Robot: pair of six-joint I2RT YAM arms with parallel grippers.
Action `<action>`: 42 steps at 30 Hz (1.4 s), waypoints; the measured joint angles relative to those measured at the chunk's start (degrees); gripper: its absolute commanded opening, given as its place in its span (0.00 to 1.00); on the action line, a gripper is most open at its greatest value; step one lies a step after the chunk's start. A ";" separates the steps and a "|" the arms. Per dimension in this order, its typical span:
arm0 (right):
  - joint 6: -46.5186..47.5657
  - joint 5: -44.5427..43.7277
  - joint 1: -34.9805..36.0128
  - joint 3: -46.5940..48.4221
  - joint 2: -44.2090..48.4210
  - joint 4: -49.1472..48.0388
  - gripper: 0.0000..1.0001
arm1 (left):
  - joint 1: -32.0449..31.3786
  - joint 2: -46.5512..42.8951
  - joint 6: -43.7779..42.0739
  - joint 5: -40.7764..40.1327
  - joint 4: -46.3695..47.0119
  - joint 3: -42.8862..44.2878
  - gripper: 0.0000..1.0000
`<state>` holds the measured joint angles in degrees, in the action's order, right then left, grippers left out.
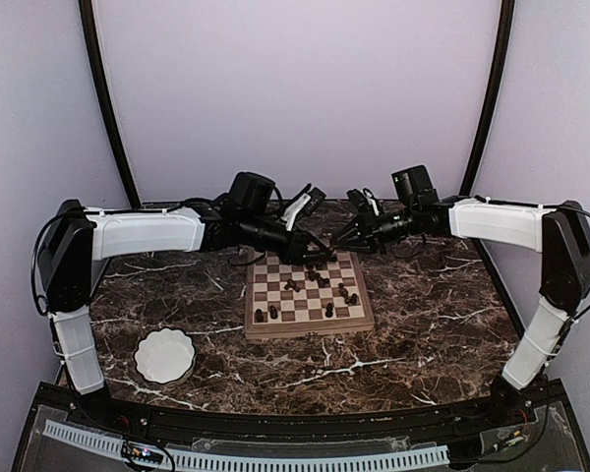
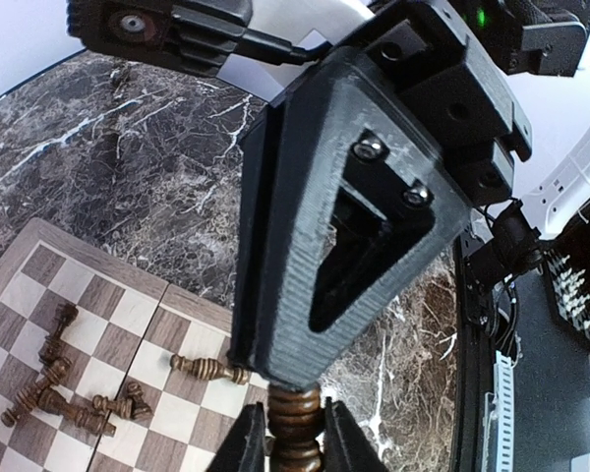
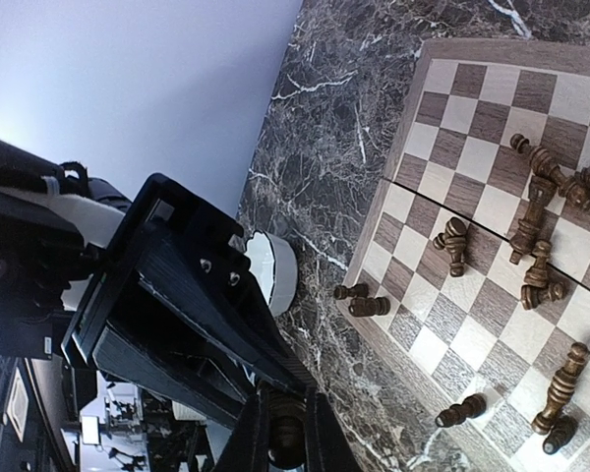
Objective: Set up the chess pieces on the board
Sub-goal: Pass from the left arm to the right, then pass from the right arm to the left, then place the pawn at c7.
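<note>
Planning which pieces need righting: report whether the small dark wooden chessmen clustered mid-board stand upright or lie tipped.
Tipped: the small dark wooden chessmen lie lengthwise on the checkered wooden board.

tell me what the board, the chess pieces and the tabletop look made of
Board: seems wood, matte, going by the faint grain on its pale rim.
Chess pieces: likely turned wood, stained dark brown, with a slight sheen.
Tabletop: dark brown marble look with white veins; real stone or laminate, cannot tell.

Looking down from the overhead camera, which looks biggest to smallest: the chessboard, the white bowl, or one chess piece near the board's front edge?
1. chessboard
2. white bowl
3. chess piece, clearly the smallest
</note>
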<state>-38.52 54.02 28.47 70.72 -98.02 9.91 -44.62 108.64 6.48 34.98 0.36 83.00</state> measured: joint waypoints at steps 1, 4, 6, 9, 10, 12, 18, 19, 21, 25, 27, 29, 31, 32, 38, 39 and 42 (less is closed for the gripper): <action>-0.11 0.07 0.00 -0.15 0.00 -0.22 0.04 | -0.02 -0.02 0.07 -0.04 0.07 -0.09 0.34; -0.15 0.15 0.00 -0.61 0.00 -0.74 0.04 | -0.07 -0.13 0.15 -0.17 0.22 -0.63 0.45; -0.20 0.15 0.00 -0.81 0.00 -0.92 0.04 | -0.13 -0.39 0.26 -0.39 0.22 -1.18 0.46; -0.20 0.15 0.00 -0.94 0.00 -0.98 0.04 | -0.28 -0.96 0.22 -0.48 0.22 -2.36 0.46; -0.20 0.15 0.00 -1.03 0.00 -1.09 0.04 | -0.28 -1.01 0.20 -0.50 0.24 -2.67 0.46; -0.20 0.15 0.00 -1.22 0.00 -1.22 0.03 | -0.28 -1.03 0.17 -0.50 0.22 -3.21 0.41; -0.22 0.15 0.00 -1.49 0.00 -1.27 0.03 | -0.28 -1.03 -0.02 -0.46 0.11 -3.74 0.21; -0.22 0.15 0.00 -1.49 0.00 -1.27 0.04 | -0.28 -1.03 0.00 -0.46 0.09 -3.74 0.17; -0.15 0.13 0.00 -1.49 0.00 -1.20 0.04 | -0.31 -1.03 -0.09 -0.57 -0.02 -3.74 0.12; 0.96 -0.87 -0.02 -1.40 0.02 -0.37 0.03 | -0.31 -1.03 0.07 -0.90 -0.46 -3.74 0.05; 2.10 -1.70 0.00 -1.09 0.02 0.85 0.03 | -0.31 -1.03 0.15 -1.36 -0.70 -3.74 0.04; 3.87 -3.21 0.00 -0.44 0.04 2.97 0.03 | -0.31 -1.05 0.17 -1.68 -1.01 -3.76 0.03; 5.97 -5.68 0.02 0.59 0.22 5.27 0.03 | -0.28 -1.46 0.17 -2.27 -1.40 -4.44 0.02; 7.26 -7.30 0.09 1.18 0.37 6.54 0.03 | -0.28 -2.01 0.22 -2.73 -1.77 -5.31 0.02; 18.12 -21.62 4.26 6.80 0.85 16.44 0.03 | 0.52 -8.24 2.01 -6.62 -4.52 -11.98 0.02; 19.93 -24.55 5.90 7.45 0.85 17.88 0.03 | 0.74 -9.49 2.54 -7.61 -5.07 -12.85 0.01; 24.20 -32.24 10.51 8.04 0.66 21.20 0.03 | 1.40 -12.39 3.76 -10.60 -6.25 -14.45 0.02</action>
<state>-14.33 21.78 38.98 78.76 -97.36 31.11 -43.22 96.25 10.24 24.38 -5.89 68.55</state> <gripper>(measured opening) 0.094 0.126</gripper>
